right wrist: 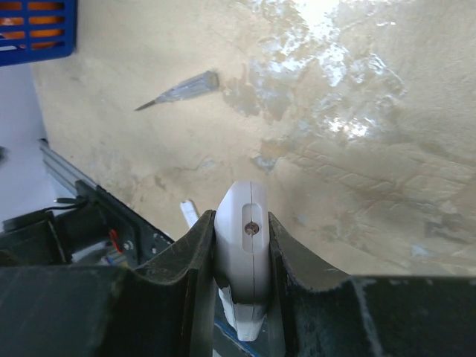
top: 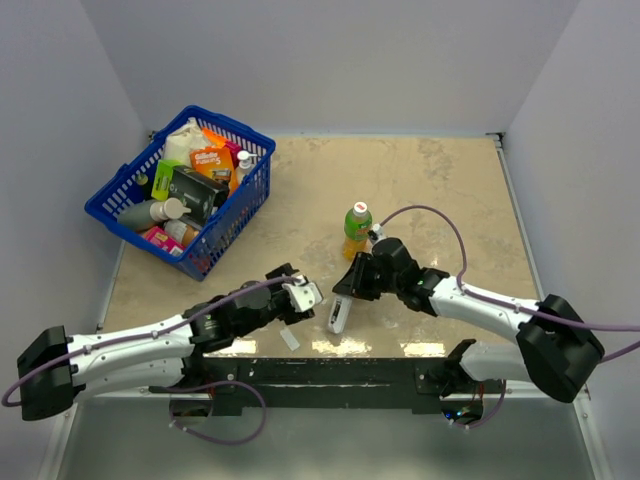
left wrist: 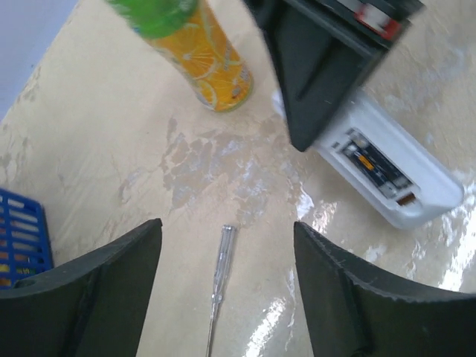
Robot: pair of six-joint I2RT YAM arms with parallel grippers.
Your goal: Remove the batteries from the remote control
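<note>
My right gripper is shut on the white remote control, gripping it by its long sides and holding it tilted just above the table's front edge. In the left wrist view the remote shows its open dark recess facing up, with dark parts and an orange spot inside. I cannot make out single batteries. My left gripper is open and empty, just left of the remote and low over the table.
A long thin grey stick lies on the table between my left fingers. A small flat white piece lies near the front edge. A green and orange bottle stands behind the remote. A blue basket of goods sits far left.
</note>
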